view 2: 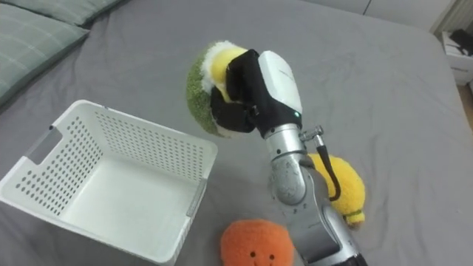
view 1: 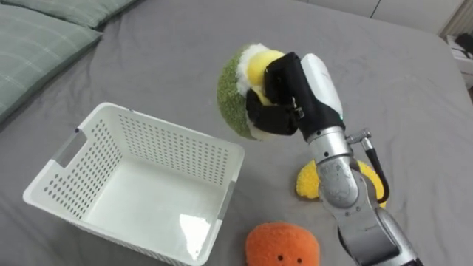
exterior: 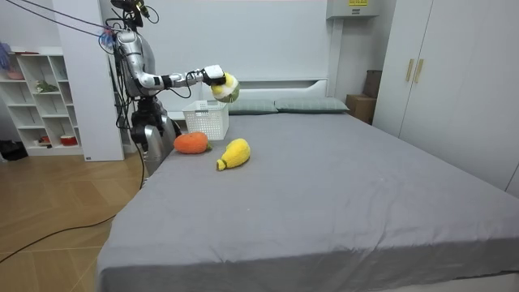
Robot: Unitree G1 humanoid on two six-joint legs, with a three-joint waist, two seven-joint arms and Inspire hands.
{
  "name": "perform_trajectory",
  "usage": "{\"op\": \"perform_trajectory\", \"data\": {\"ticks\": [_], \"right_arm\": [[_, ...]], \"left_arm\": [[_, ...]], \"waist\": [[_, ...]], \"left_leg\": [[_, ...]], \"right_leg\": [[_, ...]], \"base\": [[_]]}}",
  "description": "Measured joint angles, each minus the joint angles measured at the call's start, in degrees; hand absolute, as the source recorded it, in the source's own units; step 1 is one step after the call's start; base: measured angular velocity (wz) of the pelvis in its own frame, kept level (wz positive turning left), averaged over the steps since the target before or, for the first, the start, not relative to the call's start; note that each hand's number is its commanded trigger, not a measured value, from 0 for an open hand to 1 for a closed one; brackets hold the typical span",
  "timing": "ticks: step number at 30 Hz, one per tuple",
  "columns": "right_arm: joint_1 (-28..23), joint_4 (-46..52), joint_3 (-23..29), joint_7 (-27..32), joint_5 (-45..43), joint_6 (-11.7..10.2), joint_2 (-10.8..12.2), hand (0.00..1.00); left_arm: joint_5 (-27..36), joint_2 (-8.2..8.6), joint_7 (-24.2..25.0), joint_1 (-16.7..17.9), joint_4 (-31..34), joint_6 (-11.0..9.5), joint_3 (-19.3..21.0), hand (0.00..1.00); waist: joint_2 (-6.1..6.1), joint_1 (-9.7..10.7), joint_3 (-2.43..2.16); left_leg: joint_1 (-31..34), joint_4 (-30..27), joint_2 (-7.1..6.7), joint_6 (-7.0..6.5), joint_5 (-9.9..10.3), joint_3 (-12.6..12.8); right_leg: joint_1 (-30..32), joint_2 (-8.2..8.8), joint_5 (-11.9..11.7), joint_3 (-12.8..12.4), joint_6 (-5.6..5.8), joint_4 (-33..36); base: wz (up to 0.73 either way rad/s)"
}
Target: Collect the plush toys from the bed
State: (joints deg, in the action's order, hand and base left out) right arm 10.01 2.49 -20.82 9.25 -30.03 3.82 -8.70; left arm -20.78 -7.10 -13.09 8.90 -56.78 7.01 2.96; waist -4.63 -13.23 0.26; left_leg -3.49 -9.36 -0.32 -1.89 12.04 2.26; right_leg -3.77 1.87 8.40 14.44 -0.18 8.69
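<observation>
Green and fuzzy with a yellow and white patch, a round plush toy (view 1: pixel 231 100) is up in the air, off the bed. The robot's right hand (view 1: pixel 295 92) has its fingers curled tight around this round plush toy from the right side.

The toy hangs near the far right corner of a white plastic basket (view 1: pixel 171 128) with little holes in its walls. It is hard to tell if the toy is right over the rim or just beside it. The basket sits on the grey bed (view 1: pixel 392 89) with its open top facing up, and its bare white bottom shows.

A round orange plush ball (view 1: pixel 282 245) lies near the basket's near right corner, not touching it. A yellow plush toy (view 1: pixel 306 185) lies on the sheet just to the right of the ball, partly hidden behind the robot's arm.

Pale green pillows (view 1: pixel 37 41) lie past the basket's far left side. Beyond the hand and off to the right there is lots of flat grey sheet.

In the room view the robot stands beside the bed near the pillow end, with its arm stretched out over the basket.
</observation>
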Motion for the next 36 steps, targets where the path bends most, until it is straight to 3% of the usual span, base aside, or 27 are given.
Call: {"op": "perform_trajectory", "data": {"ticks": [9, 10, 11, 14, 18, 21, 36], "right_arm": [[0.0, 0.0, -5.22, -4.53, 0.09, 1.12, 0.2, 1.0], [-0.01, 0.0, -5.35, -4.77, 0.2, 1.47, 0.15, 0.75], [0.0, 0.0, -5.37, -5.09, 0.25, 1.65, 0.16, 0.57], [0.0, 0.0, -5.72, -5.33, 0.1, 2.13, 0.28, 0.14], [0.0, 0.0, -7.18, -5.5, 0.17, 2.13, 0.28, 0.11], [0.03, 0.0, -7.29, -5.78, 0.18, 2.12, 0.47, 0.0], [0.06, 0.0, -7.29, -5.78, 0.46, 1.97, 0.47, 0.0]], "left_arm": [[0.01, -0.09, -0.37, -0.32, 0.0, 0.1, -2.24, 0.0], [0.02, -0.14, -0.38, -0.36, 0.0, 0.11, -2.46, 0.0], [0.02, -0.19, -0.4, -0.46, 0.0, 0.12, -2.81, 0.0], [0.03, -0.26, -0.45, -0.74, 0.0, 0.15, -3.58, 0.0], [0.03, -0.44, -0.44, -0.92, 0.0, 0.14, -3.69, 0.0], [0.03, -0.52, -0.43, -1.27, 0.0, 0.14, -3.69, 0.0], [0.03, -0.57, -0.41, -1.67, 0.0, 0.11, -3.82, 0.0]], "waist": [[-0.06, -0.33, -0.04], [-0.07, -0.66, -0.05], [-0.12, -0.94, -0.08], [-0.18, -1.48, -0.11], [-0.34, -1.53, -0.04], [-0.55, -1.57, 0.03], [-0.59, -2.84, 0.04]], "left_leg": [[0.33, 0.07, -0.07, 0.03, -0.02, -0.85], [0.34, 0.04, -0.07, 0.03, -0.02, -0.85], [0.35, 0.03, -0.07, 0.03, -0.02, -0.86], [0.38, 0.01, -0.06, 0.03, -0.02, -0.93], [0.53, -0.06, -0.07, 0.03, -0.02, -1.01], [0.79, -0.17, -0.09, 0.03, -0.02, -1.11], [0.94, -0.17, -0.11, 0.03, -0.04, -1.28]], "right_leg": [[-0.01, -0.06, 0.0, 0.22, 0.0, -0.01], [0.0, -0.06, 0.0, 0.26, 0.0, -0.02], [0.0, -0.05, 0.0, 0.46, 0.0, -0.01], [0.0, -0.02, 0.0, 0.65, 0.0, -0.02], [0.07, 0.02, 0.0, 0.81, 0.0, -0.03], [0.14, 0.05, 0.0, 1.1, 0.0, -0.04], [0.21, 0.08, 0.0, 1.31, 0.0, -0.04]], "base": [[0.02], [0.0], [0.0], [0.0], [0.0], [0.04], [0.0]]}}
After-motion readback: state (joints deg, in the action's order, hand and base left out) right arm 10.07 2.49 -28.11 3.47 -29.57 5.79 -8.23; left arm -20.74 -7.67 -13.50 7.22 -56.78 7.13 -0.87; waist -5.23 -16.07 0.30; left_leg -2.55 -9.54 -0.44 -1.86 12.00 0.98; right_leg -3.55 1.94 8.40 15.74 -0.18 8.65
